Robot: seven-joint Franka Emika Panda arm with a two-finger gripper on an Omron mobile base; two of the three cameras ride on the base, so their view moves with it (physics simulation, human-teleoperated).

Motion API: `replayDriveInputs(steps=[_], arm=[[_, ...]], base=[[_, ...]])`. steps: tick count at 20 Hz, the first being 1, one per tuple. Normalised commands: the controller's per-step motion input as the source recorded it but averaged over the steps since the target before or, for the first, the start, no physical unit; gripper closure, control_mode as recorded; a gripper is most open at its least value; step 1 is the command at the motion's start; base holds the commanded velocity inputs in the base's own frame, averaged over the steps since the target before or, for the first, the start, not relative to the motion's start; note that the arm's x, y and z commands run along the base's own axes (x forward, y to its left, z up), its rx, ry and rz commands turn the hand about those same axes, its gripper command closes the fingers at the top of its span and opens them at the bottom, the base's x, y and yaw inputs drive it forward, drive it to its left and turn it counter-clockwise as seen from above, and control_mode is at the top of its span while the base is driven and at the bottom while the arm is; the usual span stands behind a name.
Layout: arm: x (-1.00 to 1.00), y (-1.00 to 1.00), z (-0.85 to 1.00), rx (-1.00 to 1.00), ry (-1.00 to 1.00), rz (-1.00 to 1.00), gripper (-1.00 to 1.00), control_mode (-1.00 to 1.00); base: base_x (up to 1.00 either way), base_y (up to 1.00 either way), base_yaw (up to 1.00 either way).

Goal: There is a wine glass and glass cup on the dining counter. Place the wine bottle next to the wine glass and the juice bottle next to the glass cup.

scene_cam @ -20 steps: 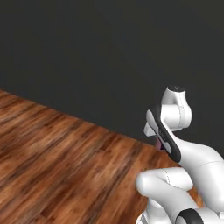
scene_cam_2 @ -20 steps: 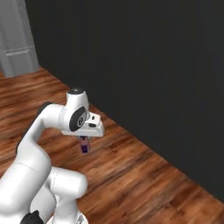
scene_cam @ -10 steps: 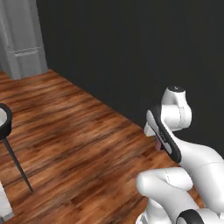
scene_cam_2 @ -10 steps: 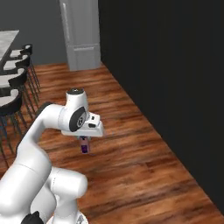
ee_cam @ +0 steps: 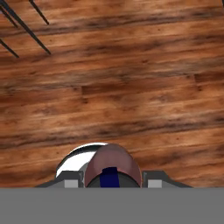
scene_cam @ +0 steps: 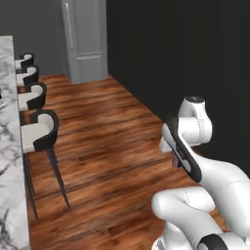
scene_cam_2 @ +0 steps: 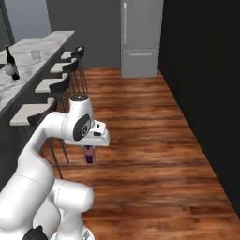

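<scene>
A: What is seen from the left base view?

B: The dining counter (scene_cam: 10, 161) is seen at the left edge, with stools (scene_cam: 38, 131) lined up beside it. The arm is kept folded close, probably so nothing gets bumped while the base is driven.

A: And from the right base view?

B: The wine bottle (scene_cam_2: 11, 64) is already stood on the counter, far away. The wine glass (scene_cam_2: 6, 68) seems to be just beside it, but that is hard to tell. The glass cup (scene_cam_2: 35, 56) is set farther along. Nothing can be seen inside either glass. The juice bottle (scene_cam_2: 89, 154) is held low under the hand.

A: And from the hand view?

B: The gripper (ee_cam: 111, 179) is pressed onto the juice bottle, and its pinkish top is seen between the jaws. The wood floor (ee_cam: 131, 87) is seen below, so the bottle is not yet put down.
</scene>
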Motion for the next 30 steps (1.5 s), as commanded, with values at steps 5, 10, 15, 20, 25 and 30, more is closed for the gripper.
replayDriveInputs(steps=[5, 10, 15, 20, 25, 30], arm=[[0.00, 0.00, 0.00, 0.00, 0.00, 0.00, 1.00, 1.00], [0.00, 0.00, 0.00, 0.00, 0.00, 0.00, 1.00, 1.00], [0.00, 0.00, 0.00, 0.00, 0.00, 0.00, 1.00, 1.00], [0.00, 0.00, 0.00, 0.00, 0.00, 0.00, 1.00, 1.00], [0.00, 0.00, 0.00, 0.00, 0.00, 0.00, 1.00, 1.00], [0.00, 0.00, 0.00, 0.00, 0.00, 0.00, 1.00, 1.00]], base=[[0.78, -0.23, 0.26], [0.79, -0.24, 0.23], [0.79, -0.25, 0.22], [0.79, -0.27, 0.19], [0.80, -0.32, 0.13], [0.81, -0.33, 0.11]])
